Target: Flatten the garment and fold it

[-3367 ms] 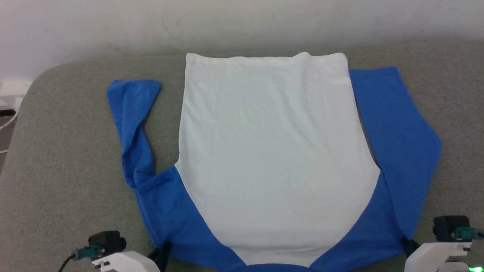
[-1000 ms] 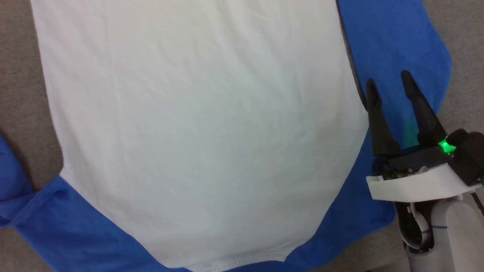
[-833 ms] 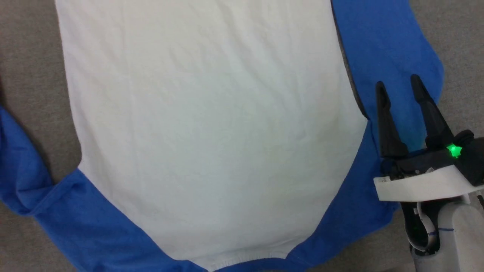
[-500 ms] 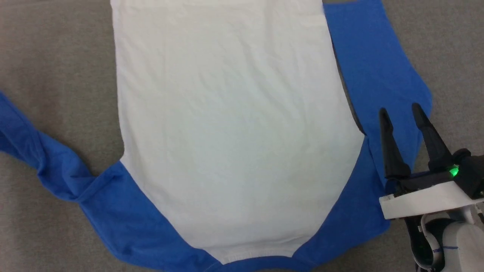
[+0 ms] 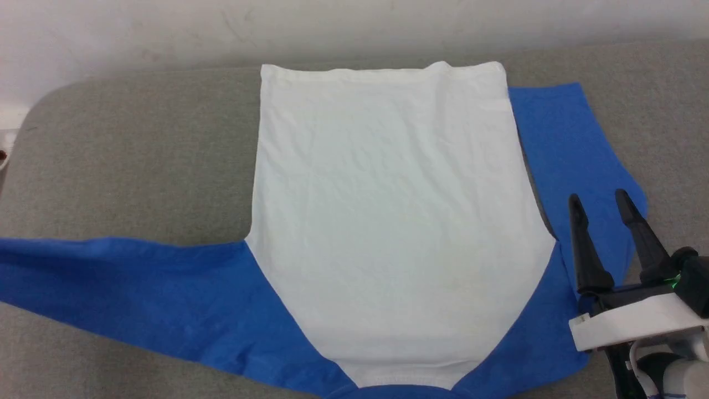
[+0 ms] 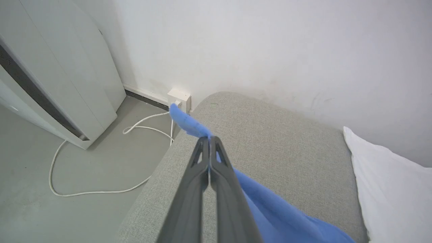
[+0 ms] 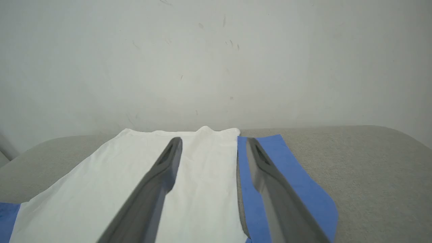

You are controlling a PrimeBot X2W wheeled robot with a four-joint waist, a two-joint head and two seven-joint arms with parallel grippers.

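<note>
Right jaws: spread apart with nothing between them, hanging over the near right part of the garment (image 5: 388, 221). They do not touch the cloth.
Left jaws: pressed together, pinching the end of the left sleeve (image 6: 270, 209). A short blue tip sticks out past them.
Neck trim (image 5: 399, 392): blue, at the garment's near edge, to the left of the right jaws.
Left sleeve: stretched out straight from the shoulder, running back beneath the left jaws to the white body (image 6: 388, 189).
Right sleeve (image 5: 570, 149): flat beside the body, under the right jaws' tips and reaching on ahead of them.
White body: ahead and left of the right jaws, spread flat and lightly wrinkled.
Hem (image 5: 382, 72): the garment's far end, well ahead of the right jaws.
Desk (image 5: 138, 155): covered in grey fabric with rounded corners. It lies under both jaws and carries the garment.
Floor (image 6: 33, 209): left of the left jaws, with a white cable (image 6: 84, 193) looping across it.
Socket (image 6: 179, 97): at the wall's foot, just beyond the left jaws' tips.
Wall (image 5: 332, 27): white and scuffed, beyond the desk's far edge.
</note>
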